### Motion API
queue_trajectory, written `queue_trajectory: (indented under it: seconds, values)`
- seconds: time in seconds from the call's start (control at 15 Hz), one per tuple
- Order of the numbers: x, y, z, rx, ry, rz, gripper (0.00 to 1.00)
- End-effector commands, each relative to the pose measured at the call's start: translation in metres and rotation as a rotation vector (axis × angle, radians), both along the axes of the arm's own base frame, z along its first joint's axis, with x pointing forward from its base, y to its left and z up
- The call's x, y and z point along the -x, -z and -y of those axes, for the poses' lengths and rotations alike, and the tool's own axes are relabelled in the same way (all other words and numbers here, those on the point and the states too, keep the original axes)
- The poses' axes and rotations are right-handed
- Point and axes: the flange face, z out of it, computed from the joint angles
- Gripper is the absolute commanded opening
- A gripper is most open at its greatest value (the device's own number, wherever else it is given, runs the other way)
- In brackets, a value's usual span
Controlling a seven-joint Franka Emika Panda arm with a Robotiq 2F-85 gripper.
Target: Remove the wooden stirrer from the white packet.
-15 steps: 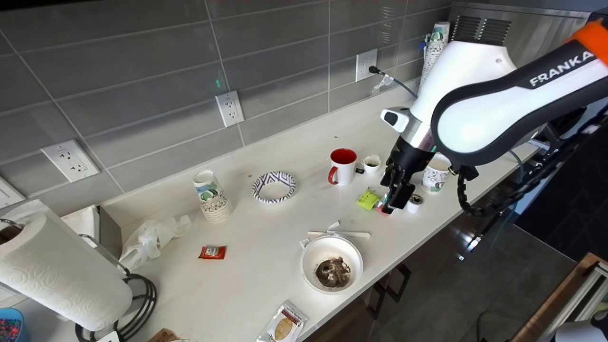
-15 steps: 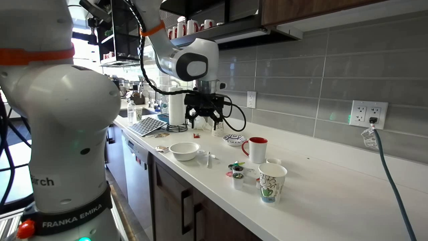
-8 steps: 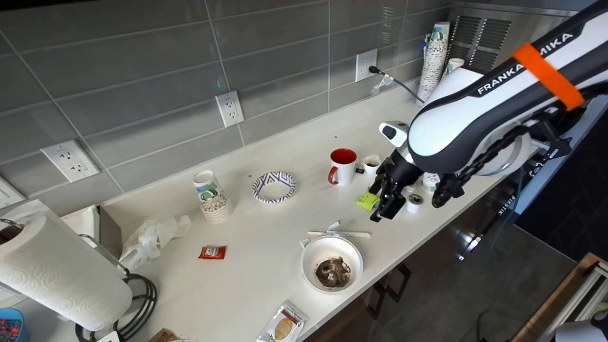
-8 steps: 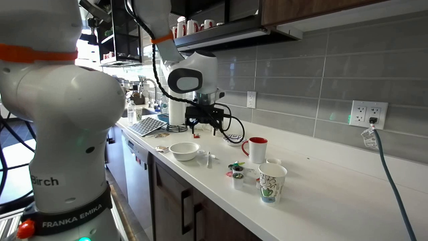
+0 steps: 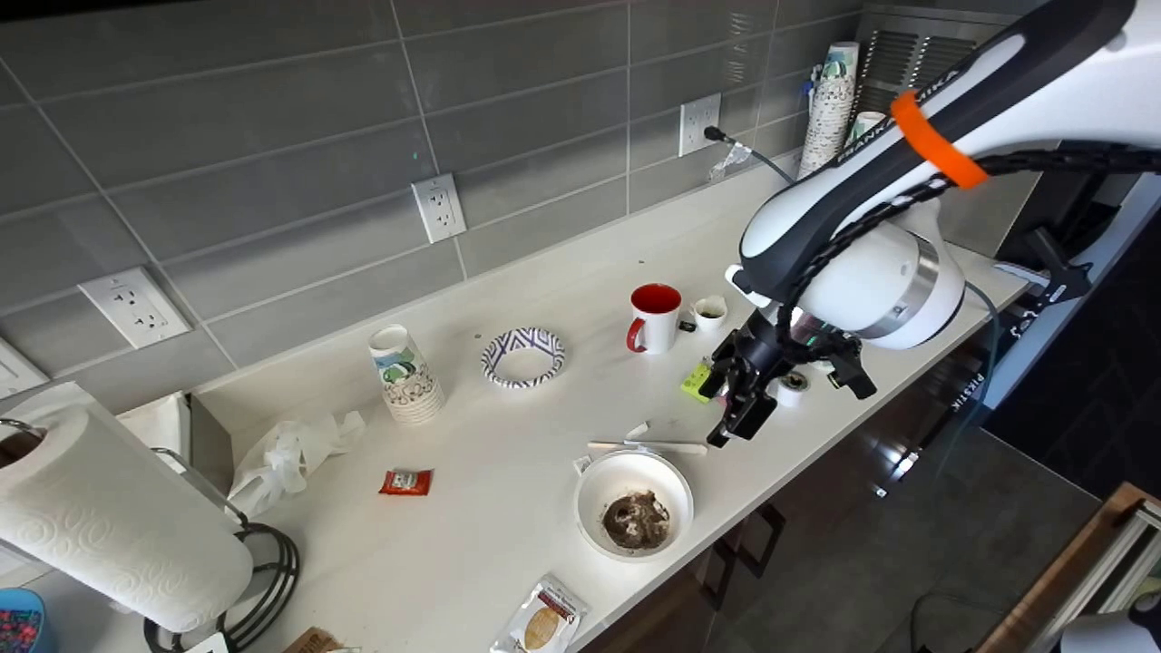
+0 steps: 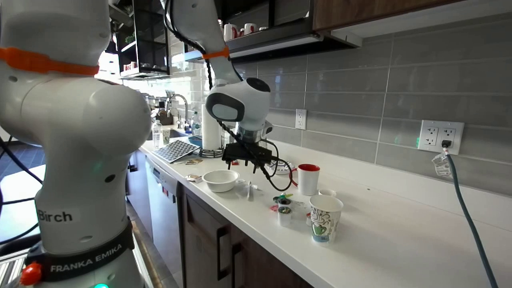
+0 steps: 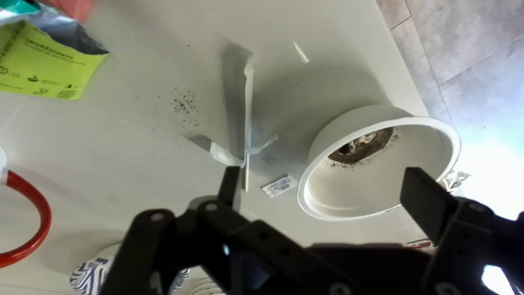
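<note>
You're lowering the spread black gripper (image 7: 322, 180). The slim white paper packet (image 7: 248, 98), just above and left of wrist-view centre, is probably nearing grasp.

The packet (image 7: 248, 106) is white; stirrer (image 7: 246, 176), tan; mug (image 5: 656, 322), red inside.

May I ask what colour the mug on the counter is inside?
Red; the mug's inside shows best in an exterior view.
</note>
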Motion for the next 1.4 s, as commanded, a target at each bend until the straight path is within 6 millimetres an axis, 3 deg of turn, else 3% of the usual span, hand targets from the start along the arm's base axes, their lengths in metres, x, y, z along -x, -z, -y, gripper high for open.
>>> queue_trajectory:
  seconds: [0.0, 0.2, 0.53, 0.93, 1.33]
  values:
    - [-0.012, 0.037, -0.002, -0.038, -0.046, -0.057, 1.0]
    - [-0.014, 0.059, -0.004, -0.023, -0.056, -0.095, 1.0]
    - [-0.02, 0.077, -0.009, 0.029, -0.048, -0.11, 1.0]
    - [-0.024, 0.077, -0.009, 0.06, -0.037, -0.102, 1.0]
    - [-0.026, 0.068, -0.022, 0.107, 0.0, -0.104, 1.0]
